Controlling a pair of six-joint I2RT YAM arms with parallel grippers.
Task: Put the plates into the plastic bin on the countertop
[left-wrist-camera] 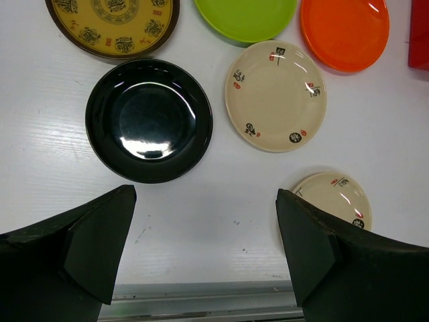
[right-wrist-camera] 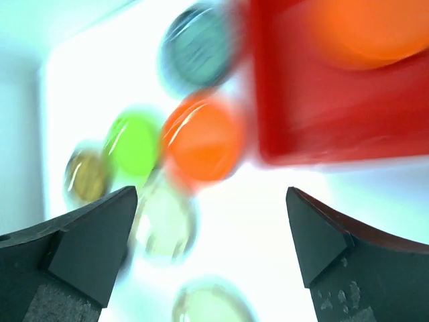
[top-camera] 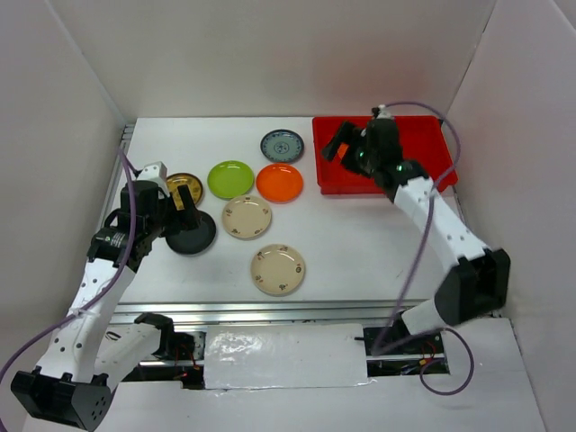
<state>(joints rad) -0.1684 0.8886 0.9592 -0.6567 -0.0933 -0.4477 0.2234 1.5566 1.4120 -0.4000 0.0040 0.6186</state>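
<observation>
The left gripper (left-wrist-camera: 206, 194) is wide open and holds nothing. It hangs over the table (top-camera: 360, 243), just in front of the black plate (left-wrist-camera: 149, 121). Two cream plates (left-wrist-camera: 275, 96) lie close by on the right. A bit farther are the gold plate (left-wrist-camera: 112, 23), the green plate (left-wrist-camera: 245, 17), the orange plate (left-wrist-camera: 345, 32) and the blue plate (top-camera: 282, 145).

At the far side is the red bin (top-camera: 423, 135). The right gripper (right-wrist-camera: 212, 194) hangs over it, open and holding nothing. One more orange plate (right-wrist-camera: 375, 33) sits inside the bin, though that picture is blurry.

The black plate lies flat and shiny, so the fingers could slip off its low edge. A push could slide it into the gold plate, which is right beside it. Later, a plate dropped from too high could bounce off the one in the bin.
</observation>
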